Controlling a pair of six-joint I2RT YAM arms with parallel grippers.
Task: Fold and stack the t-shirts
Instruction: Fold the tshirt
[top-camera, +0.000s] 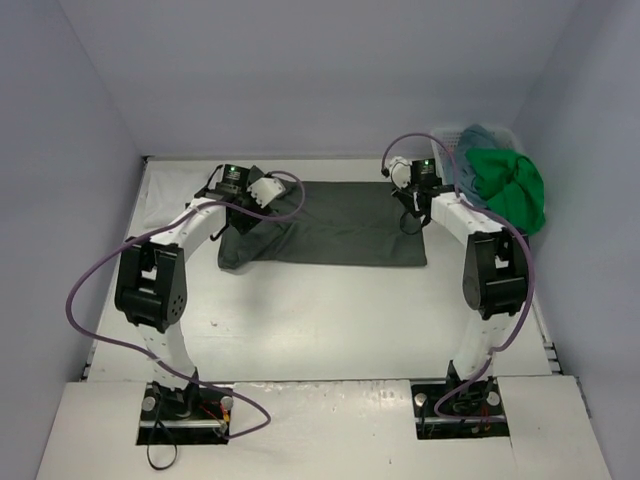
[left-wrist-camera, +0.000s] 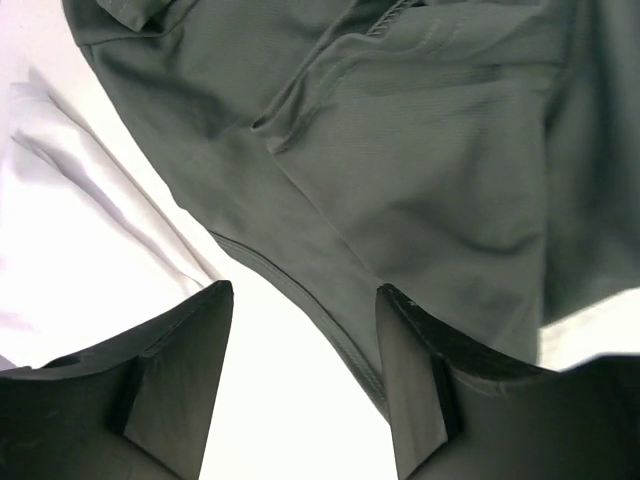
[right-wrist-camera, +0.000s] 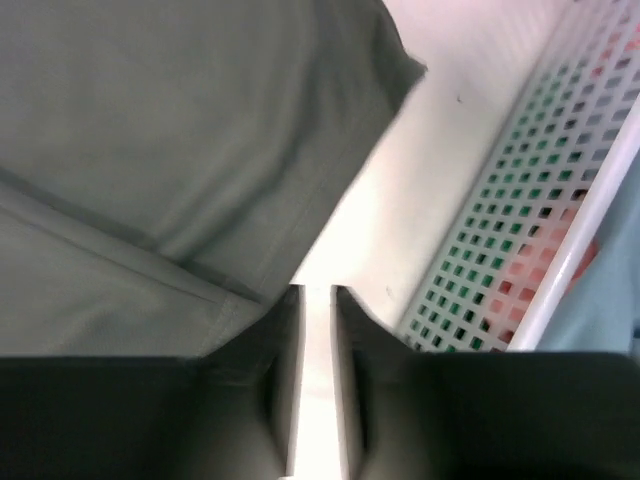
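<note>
A dark grey-green t-shirt (top-camera: 330, 225) lies spread flat at the far middle of the table, with its left end rumpled. My left gripper (top-camera: 272, 195) hovers over that rumpled far-left corner. In the left wrist view it (left-wrist-camera: 305, 290) is open and empty, and the shirt's (left-wrist-camera: 430, 150) hem runs past its right finger. My right gripper (top-camera: 405, 195) is at the shirt's far-right corner. In the right wrist view it (right-wrist-camera: 317, 295) is shut to a thin slit on nothing, with bare table showing in the slit, beside the shirt's (right-wrist-camera: 150, 130) edge. A bright green shirt (top-camera: 510, 190) and a teal-blue shirt (top-camera: 480, 145) are heaped in the basket. A folded white shirt lies at the table's far-left corner.
The white mesh basket (top-camera: 445, 128) stands at the far right corner, and its wall (right-wrist-camera: 520, 200) is close to the right of my right gripper. Walls enclose the table at the back and on both sides. Purple cables loop from both arms.
</note>
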